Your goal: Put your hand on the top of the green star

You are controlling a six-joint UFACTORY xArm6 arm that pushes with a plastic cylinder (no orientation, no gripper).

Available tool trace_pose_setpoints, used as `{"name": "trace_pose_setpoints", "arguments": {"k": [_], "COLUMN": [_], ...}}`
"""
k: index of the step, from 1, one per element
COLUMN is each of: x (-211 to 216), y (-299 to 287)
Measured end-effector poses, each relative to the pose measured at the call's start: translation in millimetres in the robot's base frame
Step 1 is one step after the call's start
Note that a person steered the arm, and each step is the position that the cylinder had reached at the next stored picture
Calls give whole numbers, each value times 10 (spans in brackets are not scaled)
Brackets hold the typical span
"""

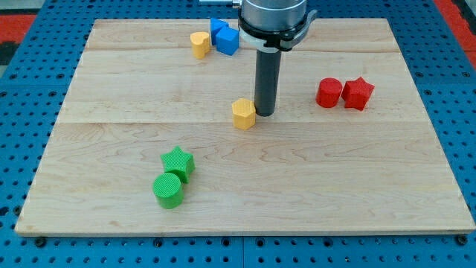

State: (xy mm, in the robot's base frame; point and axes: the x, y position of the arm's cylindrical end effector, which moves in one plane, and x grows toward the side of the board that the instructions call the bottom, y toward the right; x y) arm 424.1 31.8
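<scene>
The green star (178, 161) lies at the view's lower left of the wooden board (335, 186), touching the green cylinder (168, 190) just below it. My tip (265, 112) rests on the board near the middle, right beside the yellow hexagon (243, 114) on its right. The tip is well up and to the right of the green star.
A yellow heart (198, 44) and two blue blocks (224, 35) sit near the view's top, left of the arm. A red cylinder (329, 92) and a red star (358, 93) sit together at the view's right.
</scene>
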Motion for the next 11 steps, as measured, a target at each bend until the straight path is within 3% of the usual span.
{"name": "trace_pose_setpoints", "arguments": {"k": [1,2,10,11], "x": [73,402,404,479], "y": [-147,289,462,144]}}
